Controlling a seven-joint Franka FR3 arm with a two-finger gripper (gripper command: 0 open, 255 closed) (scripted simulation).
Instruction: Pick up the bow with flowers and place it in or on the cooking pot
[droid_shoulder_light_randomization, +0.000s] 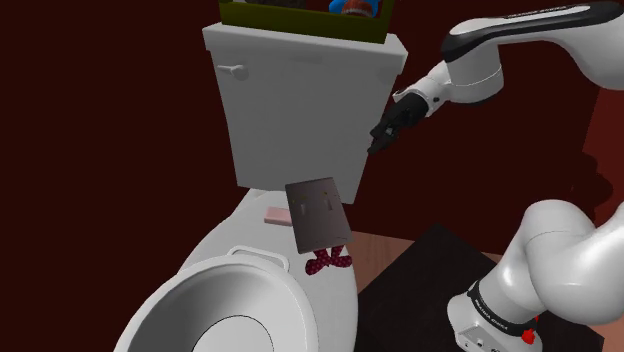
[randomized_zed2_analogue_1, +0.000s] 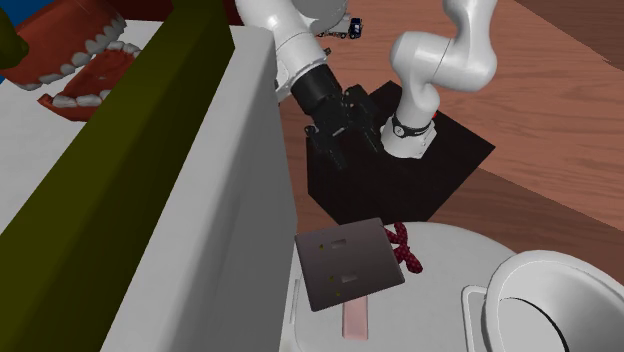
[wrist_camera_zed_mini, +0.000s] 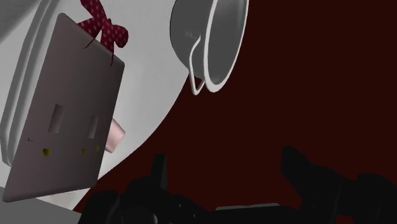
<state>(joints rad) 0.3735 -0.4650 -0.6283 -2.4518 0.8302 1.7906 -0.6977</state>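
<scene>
The dark red dotted bow (droid_shoulder_light_randomization: 328, 262) lies on the white toilet lid (droid_shoulder_light_randomization: 225, 230), partly hidden behind a tilted grey switch plate (droid_shoulder_light_randomization: 317, 212). In the other views the bow (randomized_zed2_analogue_1: 405, 248) (wrist_camera_zed_mini: 102, 27) also peeks out past the plate's edge. The pale cooking pot (droid_shoulder_light_randomization: 270, 285) stands on the lid at the shoulder view's lower left of the bow, shown too as a pot (randomized_zed2_analogue_1: 540, 290) (wrist_camera_zed_mini: 219, 51) with a loop handle. My black gripper (droid_shoulder_light_randomization: 385, 130) (randomized_zed2_analogue_1: 345, 125) (wrist_camera_zed_mini: 226, 168) hangs beside the tank, well above the bow, open and holding nothing.
The white tank (droid_shoulder_light_randomization: 300, 90) carries an olive box (droid_shoulder_light_randomization: 300, 15) with a red set of teeth (randomized_zed2_analogue_1: 80, 60) in it. A small pink block (droid_shoulder_light_randomization: 277, 215) lies behind the plate. The black stand (droid_shoulder_light_randomization: 420, 270) sits on the wooden floor (randomized_zed2_analogue_1: 560, 120).
</scene>
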